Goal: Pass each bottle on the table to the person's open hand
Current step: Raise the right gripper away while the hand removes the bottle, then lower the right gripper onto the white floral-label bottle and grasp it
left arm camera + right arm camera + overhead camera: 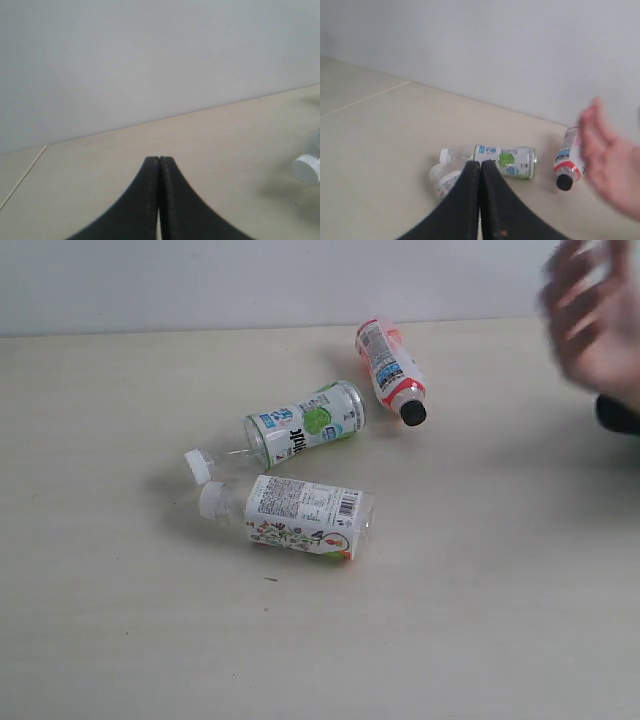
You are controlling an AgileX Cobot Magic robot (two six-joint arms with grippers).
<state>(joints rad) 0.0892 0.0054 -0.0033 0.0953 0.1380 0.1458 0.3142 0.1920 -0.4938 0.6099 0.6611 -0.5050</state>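
Note:
Three bottles lie on the beige table (480,590): a lime-label bottle (300,427) with a white cap, a squarish floral-label bottle (300,515) in front of it, and a red-orange-label bottle (388,368) with a black cap behind. The long white-blue-label bottle is out of view. A person's blurred open hand (592,322) hovers at the far right. My left gripper (159,159) is shut and empty, with a white cap (306,168) off to its side. My right gripper (481,163) is shut and empty, with the lime-label bottle (506,161), the red-orange bottle (568,162) and the hand (609,167) beyond it.
A pale wall (250,280) runs behind the table's far edge. A dark sleeve or object (617,415) shows below the hand at the right edge. Neither arm appears in the exterior view.

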